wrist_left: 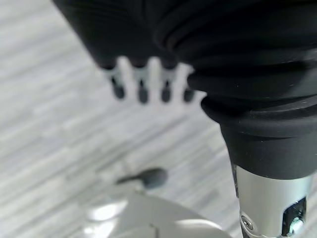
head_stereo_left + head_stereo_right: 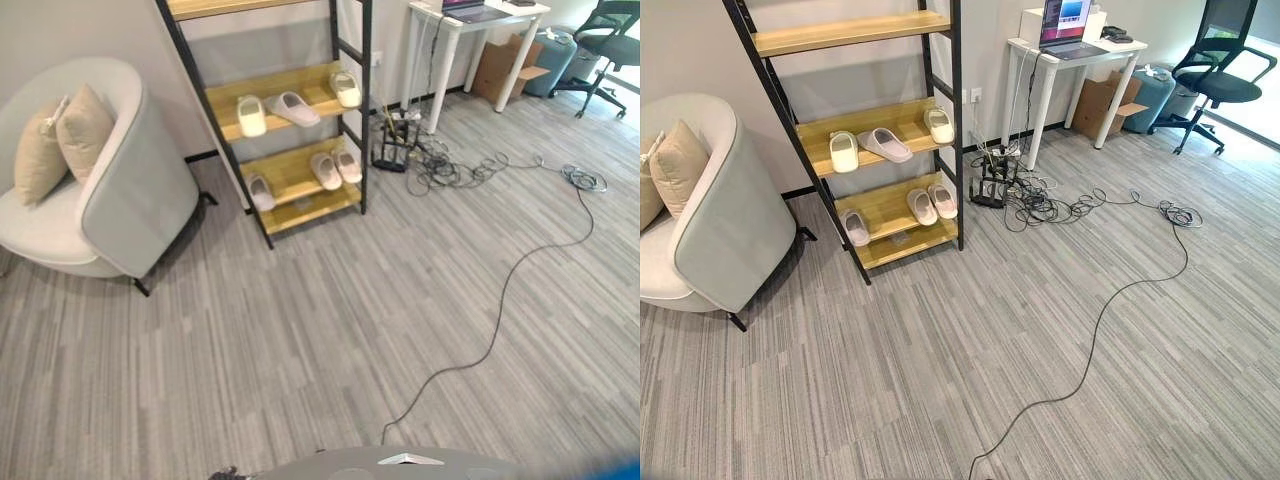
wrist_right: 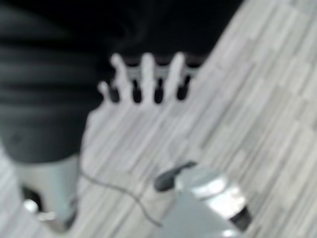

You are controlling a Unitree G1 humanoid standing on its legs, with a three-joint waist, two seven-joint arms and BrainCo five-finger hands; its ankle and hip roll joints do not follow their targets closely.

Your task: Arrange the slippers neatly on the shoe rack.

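A black-framed shoe rack [image 2: 352,130] with wooden shelves stands against the far wall. On its middle shelf lie a cream slipper [image 2: 251,115], a pale grey slipper [image 2: 294,107] turned at an angle, and another cream slipper [image 2: 346,89] at the right end. The lower shelf carries one pale slipper [image 2: 260,191] on the left and a pair [image 2: 335,167] side by side on the right. My left hand [image 1: 142,82] hangs over the grey floor with straight fingers and holds nothing. My right hand [image 3: 147,74] is likewise open and empty above the floor.
A grey armchair [image 2: 130,200] with two beige cushions stands left of the rack. To the right are a white desk [image 2: 1035,60] with a laptop, a cardboard box [image 2: 1105,100], an office chair [image 2: 1225,75] and a tangle of cables [image 2: 1040,200] on the floor.
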